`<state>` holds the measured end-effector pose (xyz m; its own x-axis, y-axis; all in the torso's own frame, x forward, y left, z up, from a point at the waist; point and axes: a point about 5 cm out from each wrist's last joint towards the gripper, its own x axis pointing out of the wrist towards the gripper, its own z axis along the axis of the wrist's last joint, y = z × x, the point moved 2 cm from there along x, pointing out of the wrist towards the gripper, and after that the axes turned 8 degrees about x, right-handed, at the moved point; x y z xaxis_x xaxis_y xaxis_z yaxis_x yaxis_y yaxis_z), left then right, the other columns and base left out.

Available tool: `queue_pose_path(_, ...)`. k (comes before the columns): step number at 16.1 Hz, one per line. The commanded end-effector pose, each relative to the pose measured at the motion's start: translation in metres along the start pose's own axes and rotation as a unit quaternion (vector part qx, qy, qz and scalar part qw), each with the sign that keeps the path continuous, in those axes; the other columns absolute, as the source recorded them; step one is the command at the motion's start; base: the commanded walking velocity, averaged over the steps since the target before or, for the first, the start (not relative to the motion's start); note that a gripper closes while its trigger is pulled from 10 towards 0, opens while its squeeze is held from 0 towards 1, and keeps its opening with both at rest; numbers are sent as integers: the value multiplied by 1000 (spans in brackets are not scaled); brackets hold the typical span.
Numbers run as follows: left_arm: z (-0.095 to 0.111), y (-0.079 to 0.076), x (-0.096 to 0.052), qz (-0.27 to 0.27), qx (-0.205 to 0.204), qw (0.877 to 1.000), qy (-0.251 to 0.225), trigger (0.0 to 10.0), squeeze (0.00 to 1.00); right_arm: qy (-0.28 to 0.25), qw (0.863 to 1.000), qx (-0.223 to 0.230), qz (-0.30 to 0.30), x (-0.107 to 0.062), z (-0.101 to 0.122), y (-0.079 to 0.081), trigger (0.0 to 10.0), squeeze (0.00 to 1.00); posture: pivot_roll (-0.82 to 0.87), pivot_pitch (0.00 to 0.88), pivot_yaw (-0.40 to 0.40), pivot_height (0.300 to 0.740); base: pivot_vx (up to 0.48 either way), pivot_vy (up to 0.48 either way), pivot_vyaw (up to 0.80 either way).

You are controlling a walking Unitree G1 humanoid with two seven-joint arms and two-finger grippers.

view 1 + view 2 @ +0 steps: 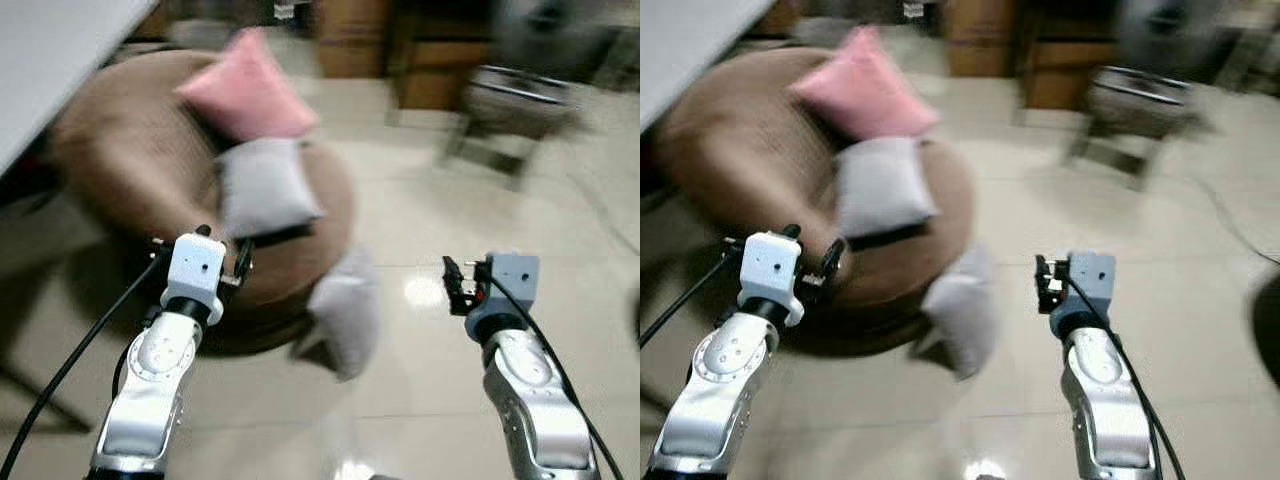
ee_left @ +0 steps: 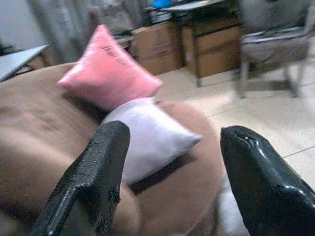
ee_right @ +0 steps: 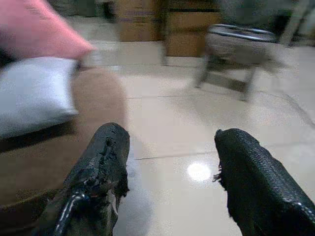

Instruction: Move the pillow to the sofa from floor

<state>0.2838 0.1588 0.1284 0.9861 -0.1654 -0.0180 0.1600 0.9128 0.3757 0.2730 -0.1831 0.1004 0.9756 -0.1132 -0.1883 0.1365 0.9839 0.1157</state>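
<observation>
**Kid:** Why are both arms held out in front like that?

**Helper:** I think the robot is walking up to its job. The left gripper (image 1: pixel 243 262) is near us, in front of the round brown sofa (image 1: pixel 120 170). Its two black fingers (image 2: pixel 98 172) are spread wide with nothing between them. The right gripper (image 1: pixel 452 283) is over the shiny pale tiled floor (image 1: pixel 480 200), and its fingers are wide apart and empty too. Open fingers are ready to grab.

**Kid:** Where is the pillow it has to move?

**Helper:** The soft grey square pillow on the floor (image 1: pixel 345 310) leans against the sofa's right side, between the two arms and a little farther off. Neither gripper touches it yet.

**Kid:** And the other pillows?

**Helper:** A second grey square pillow (image 1: pixel 262 187) sits on the sofa seat. Behind it a pink square pillow (image 1: pixel 245 88) leans on the sofa back. So that looks like where the floor one belongs.

**Kid:** Any words to read?

**Helper:** The pink pillow has a small dark mark, maybe writing, but it is too blurry to read. Far off are brown cardboard boxes (image 2: pixel 152 44) and a grey chair with thin legs (image 1: pixel 515 105). I can read no labels there.
</observation>
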Motion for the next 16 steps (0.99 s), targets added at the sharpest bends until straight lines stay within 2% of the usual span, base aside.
queue_pose_path(1, -2, 2, -2, 1, 2, 1000, 4, 10000, 0, -15, 1000, 0, -5, 2, 6, -1, 10000, 0, 100, 0, -5, 740, 274, 0, 0)
queue_pose_path(7, -1, 2, 0, 3, 1, 1000, 2, 10000, 0, -20, 999, 14, 24, 4, 10, 5, 10000, 0, 98, 0, -7, 740, 274, 0, 0)
queue_pose_path(16, -2, -2, -2, -6, -1, 1000, 1, 10000, 0, -16, 999, 25, 10, 2, 7, -1, 10000, 0, 90, 0, -4, 740, 285, 0, -800)
